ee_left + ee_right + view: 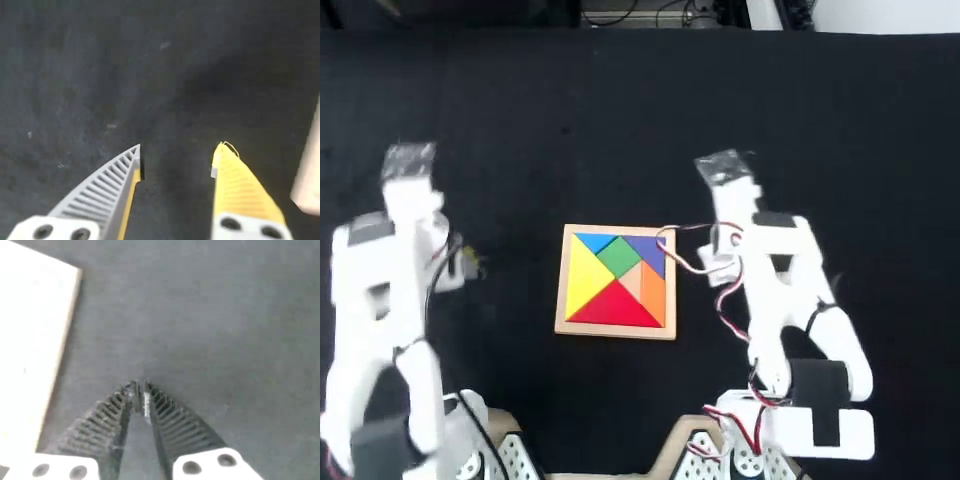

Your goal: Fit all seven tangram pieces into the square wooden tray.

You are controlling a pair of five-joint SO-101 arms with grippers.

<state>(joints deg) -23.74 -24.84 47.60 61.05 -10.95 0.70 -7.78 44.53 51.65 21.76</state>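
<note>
The square wooden tray (615,332) holds colourful pieces (612,302) on the black tabletop (520,120). The left jaws are spread, the right jaws pressed together.

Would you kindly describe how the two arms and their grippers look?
The left arm and right arm are white with black blocks; red and white cables trail along the right one. The left gripper has one grey ribbed finger and one yellow; the right gripper has two dark ribbed fingers.

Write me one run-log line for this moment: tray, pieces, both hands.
tray: table centre, looks full | tangram pieces: inside tray | left hand: open, empty, over table | right hand: shut, empty, beside tray
</note>
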